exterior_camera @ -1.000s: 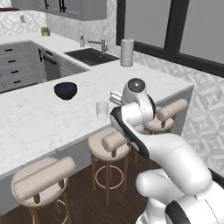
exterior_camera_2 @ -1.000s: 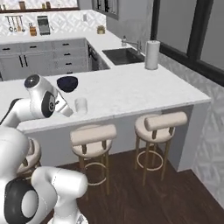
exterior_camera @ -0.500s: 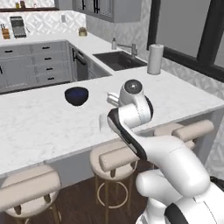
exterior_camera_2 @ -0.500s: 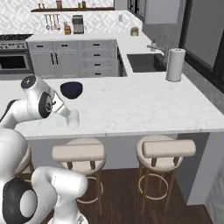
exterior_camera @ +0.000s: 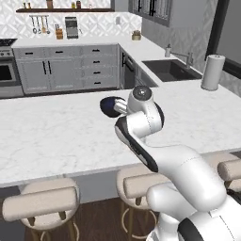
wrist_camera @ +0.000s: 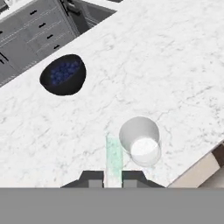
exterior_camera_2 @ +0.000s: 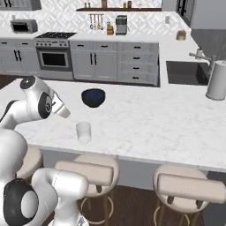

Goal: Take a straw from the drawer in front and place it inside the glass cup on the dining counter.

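One thin straw [wrist_camera: 114, 156], pale whitish-green and translucent, stands out from between the robot's jaws in the hand view; the jaws are closed tight on its near end, and its free end points up the picture, just beside the left rim of the glass cup [wrist_camera: 141, 141]. Left to right across that view lie the dark blue bowl [wrist_camera: 64, 75], well apart from the work, then the straw, then the cup, all over the white marble dining desk [wrist_camera: 166, 65]. In the right base view the gripper [exterior_camera_2: 61, 108] hangs above the desk to the left of the cup [exterior_camera_2: 83, 132], with the bowl [exterior_camera_2: 93, 97] further back and a white paper-towel roll [exterior_camera_2: 217, 80] at the far right; beige stools [exterior_camera_2: 86, 171] line the near edge.

Handling, as a judgement: the straw looks nearly weightless, slender and smooth, so it may swivel or slip in the pinch and would probably crush or kink under hard pressure. Holding it at one end, as here, leaves the whole free length to enter the cup. The cup appears light, rigid and breakable; a sideways knock from the straw tip or the jaws could tip it. The tip seems to need carrying a little rightward over the open mouth before release, with the straw held steeply enough to lean on the rim rather than fall outside.
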Robot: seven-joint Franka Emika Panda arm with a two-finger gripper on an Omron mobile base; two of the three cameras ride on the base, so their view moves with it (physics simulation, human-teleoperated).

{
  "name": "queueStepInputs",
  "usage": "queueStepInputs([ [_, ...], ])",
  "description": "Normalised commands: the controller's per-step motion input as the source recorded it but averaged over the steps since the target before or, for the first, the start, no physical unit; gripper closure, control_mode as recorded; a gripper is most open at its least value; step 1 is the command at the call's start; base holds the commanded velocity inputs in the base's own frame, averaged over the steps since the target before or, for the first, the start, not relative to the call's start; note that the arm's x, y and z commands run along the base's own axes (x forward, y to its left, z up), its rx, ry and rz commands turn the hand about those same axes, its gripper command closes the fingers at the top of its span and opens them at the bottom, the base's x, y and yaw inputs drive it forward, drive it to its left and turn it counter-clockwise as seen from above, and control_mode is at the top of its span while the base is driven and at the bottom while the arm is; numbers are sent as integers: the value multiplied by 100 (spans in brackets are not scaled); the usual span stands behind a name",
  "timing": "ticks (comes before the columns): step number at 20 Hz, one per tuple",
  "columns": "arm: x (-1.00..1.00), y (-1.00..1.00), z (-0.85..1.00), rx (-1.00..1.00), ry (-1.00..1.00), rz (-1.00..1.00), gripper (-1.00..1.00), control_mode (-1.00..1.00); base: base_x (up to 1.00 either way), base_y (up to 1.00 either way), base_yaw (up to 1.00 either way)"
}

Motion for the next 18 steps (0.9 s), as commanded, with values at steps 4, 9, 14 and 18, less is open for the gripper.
queueStepInputs([
  [4,0,0,0,0,0,0,100,100,47,-57,17],
  [9,0,0,0,0,0,0,100,100,52,-30,1],
  [14,0,0,0,0,0,0,100,100,59,-13,0],
  [18,0,0,0,0,0,0,100,100,54,-17,0],
])
